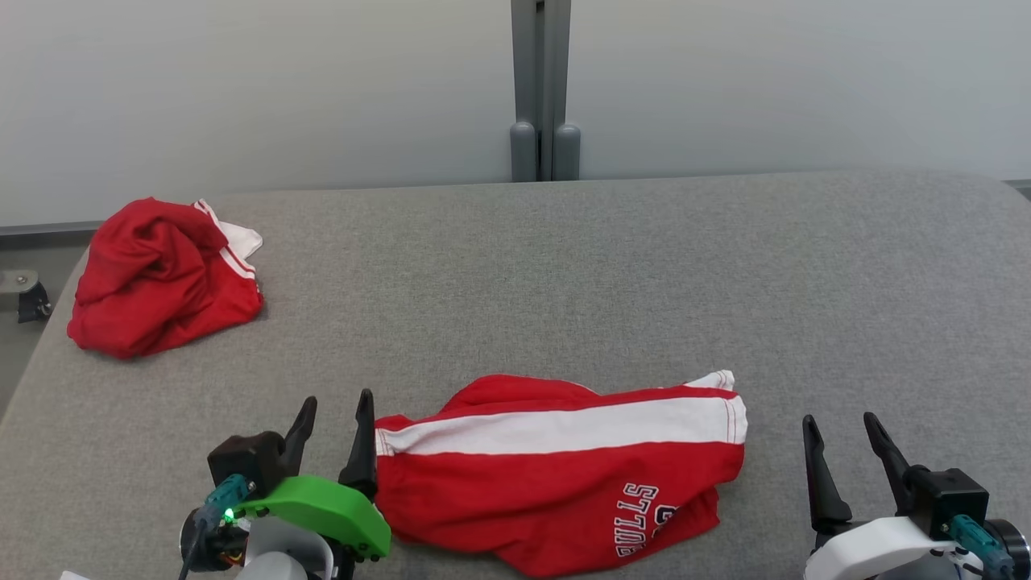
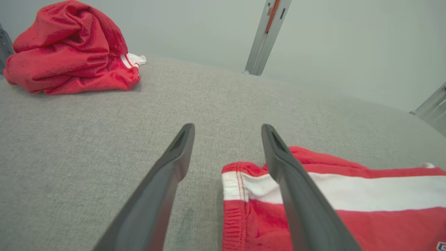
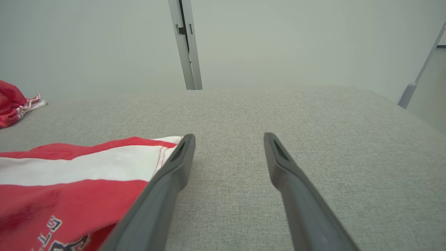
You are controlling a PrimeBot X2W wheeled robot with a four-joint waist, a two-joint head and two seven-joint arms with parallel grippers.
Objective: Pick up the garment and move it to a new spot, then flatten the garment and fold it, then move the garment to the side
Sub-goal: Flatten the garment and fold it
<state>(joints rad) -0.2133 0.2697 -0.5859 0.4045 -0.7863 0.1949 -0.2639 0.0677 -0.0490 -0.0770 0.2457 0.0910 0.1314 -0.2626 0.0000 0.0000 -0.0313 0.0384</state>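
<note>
**Both grippers wide, garment flat between them**

My left gripper (image 1: 337, 400) stood spread wide with nothing in its grasp, low over the grey table (image 1: 644, 266). And there was the garment (image 1: 564, 475), just to that gripper's right: red, with a broad white stripe running along it. Its stitched hem sat right beside my inner finger (image 2: 296, 195). In the left wrist view that finger crossed in front of the hem corner, and I could not tell whether it touched the cloth. My outer finger (image 2: 163, 181) had only grey table beneath it.

Over to my right gripper (image 1: 839, 420): that one was wide open too, and holding nothing. The garment's other end lay just to its left, where the white stripe finished near my inner fingertip but apart from it. Between those two fingers was plain table.

So the garment stretched across from one gripper to the other, lying low with a few folds. Its BULLS lettering (image 1: 636, 519) sat on the half nearer my right gripper, close to the edge toward me.

Far ahead and to the left of my left gripper, well apart from it, a red heap (image 1: 161, 278) of crumpled cloth with white trim sat by the table's far corner. Beyond the far edge, ahead and between both grippers, a grey post (image 1: 541, 89) rose against the pale wall.
</note>
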